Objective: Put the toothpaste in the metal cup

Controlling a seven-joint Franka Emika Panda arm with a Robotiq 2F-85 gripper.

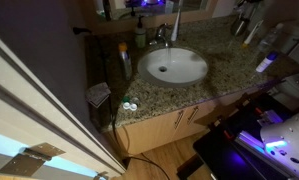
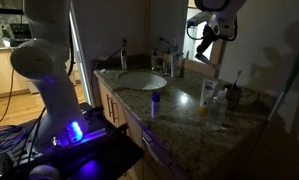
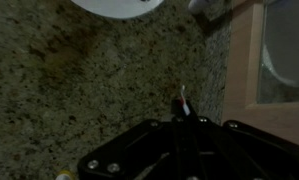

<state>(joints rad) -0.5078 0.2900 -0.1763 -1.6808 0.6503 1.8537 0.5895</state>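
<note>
My gripper [image 2: 203, 42] hangs high above the granite counter, near the mirror. In the wrist view its dark fingers [image 3: 185, 125] are closed together on a slim thing with a white and red tip, the toothpaste [image 3: 184, 101], which points down at the counter. A pale cup-like container [image 2: 207, 95] stands on the counter in an exterior view, with tall slim items beside it. It is too dim to tell if this is the metal cup. No cup shows in the wrist view.
A white sink [image 1: 173, 66] with a faucet [image 1: 161, 36] is set in the counter [image 1: 224, 75]. A small bottle with a blue top [image 2: 155, 103] stands near the front edge. Bottles [image 1: 122, 55] stand beside the sink. The robot base [image 2: 64, 125] glows purple.
</note>
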